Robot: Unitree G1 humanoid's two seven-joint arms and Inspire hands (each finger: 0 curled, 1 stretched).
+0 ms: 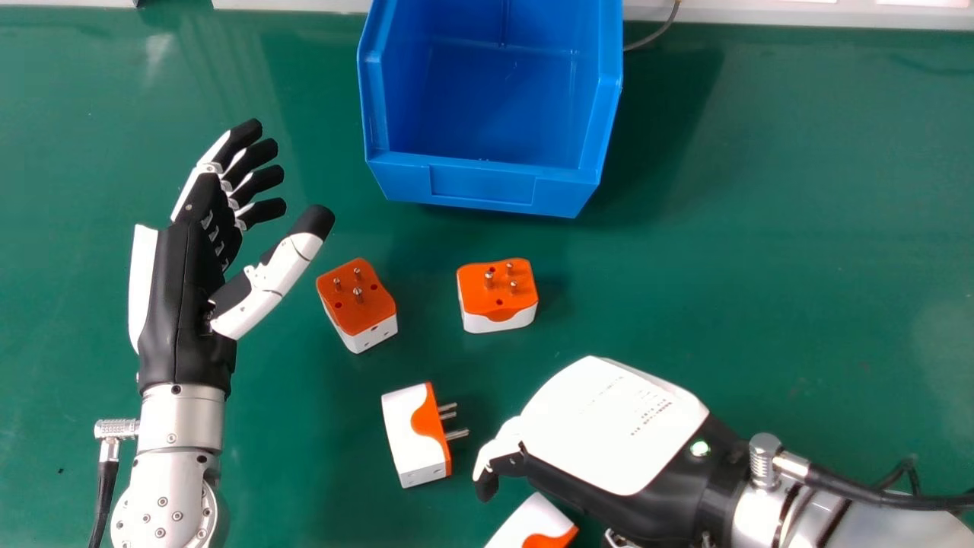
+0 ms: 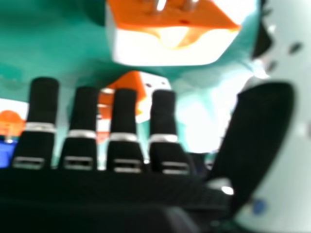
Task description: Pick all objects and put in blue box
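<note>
I saw the box [image 1: 481, 185] top centre, four plugs [image 1: 498, 293] below, left hand [image 1: 186, 289] at left, right hand [image 1: 609, 426] lower right.

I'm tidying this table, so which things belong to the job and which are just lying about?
For the job:
- Blue box
- Adapter beside the left hand
- Adapter nearer the middle
- Adapter left of the right hand
- Adapter at the head view's bottom edge

Apparently not:
- Cable by the box
- Pale strip along the far edge
</note>
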